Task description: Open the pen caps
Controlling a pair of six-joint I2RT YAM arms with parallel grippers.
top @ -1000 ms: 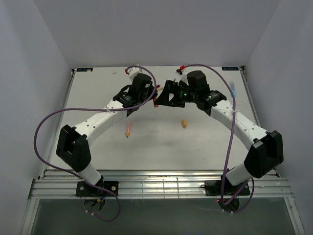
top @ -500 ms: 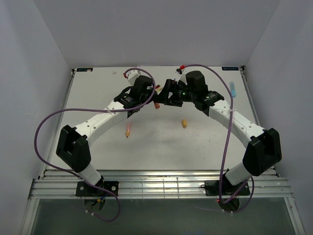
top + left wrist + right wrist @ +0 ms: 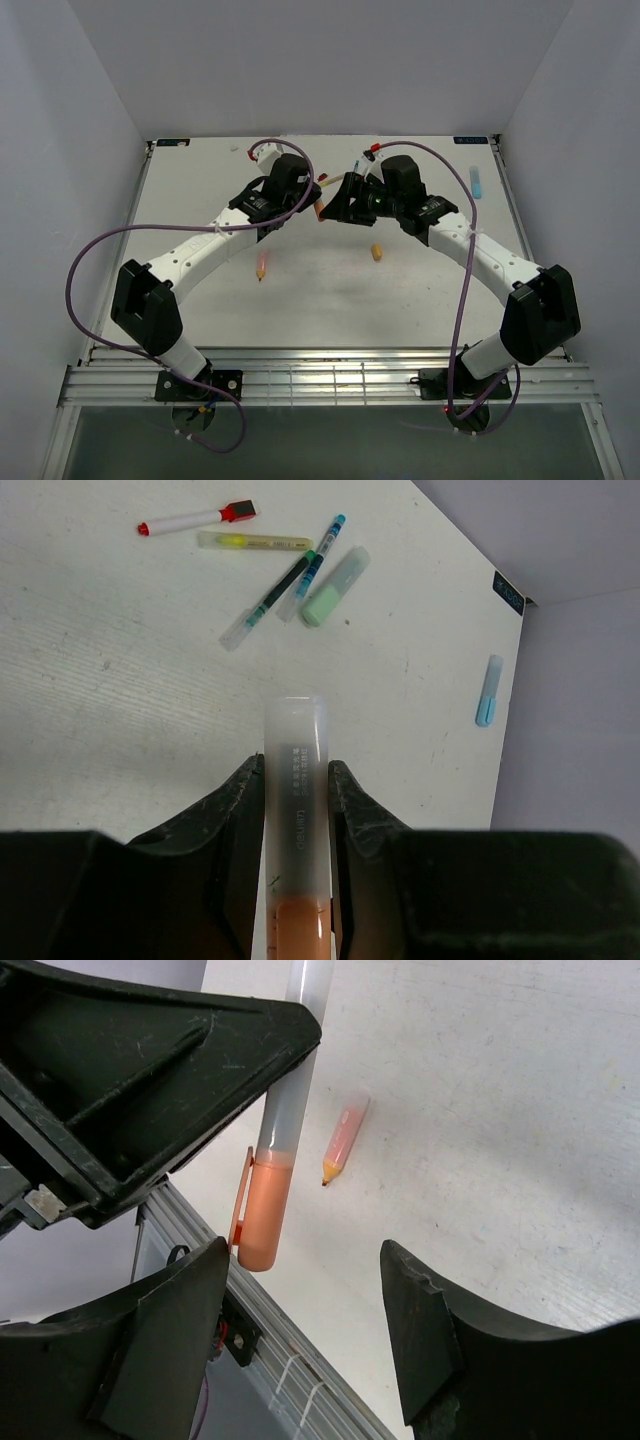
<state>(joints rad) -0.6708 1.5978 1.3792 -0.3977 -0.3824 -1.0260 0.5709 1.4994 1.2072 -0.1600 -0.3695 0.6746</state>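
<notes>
Left gripper (image 3: 296, 772) first: it is clenched on a thick translucent barrel (image 3: 295, 725), a finger pressed to each side, holding it up off the white table (image 3: 120, 680). The orange cap (image 3: 300, 930) sits on the barrel's end nearest that wrist camera, seated on the pen and not pulled off. The right gripper (image 3: 305, 1260) faces it with its jaws parted and nothing grasped. Seen from its own wrist camera, the orange cap hangs below the left gripper's black body, in the gap between the two right fingers and close to the one on the left of that view. I cannot tell whether that finger touches it. From overhead, the two grippers meet nose to nose above the far middle of the table.

Nearer the arms lie an uncapped orange pen (image 3: 260, 267) with its pointed tip bare and, well apart from it to the right, a loose orange cap (image 3: 377, 252).

Past the held barrel, at the far side, is a small cluster: a white marker (image 3: 185, 522) with a red cap (image 3: 238, 510), a yellow pen (image 3: 255, 542), a dark pen (image 3: 268, 600) and a thin blue pen (image 3: 315, 562) lying side by side, and a highlighter wearing a pale green cap (image 3: 320, 608). A light blue pen (image 3: 488, 690) lies alone near the right wall.
</notes>
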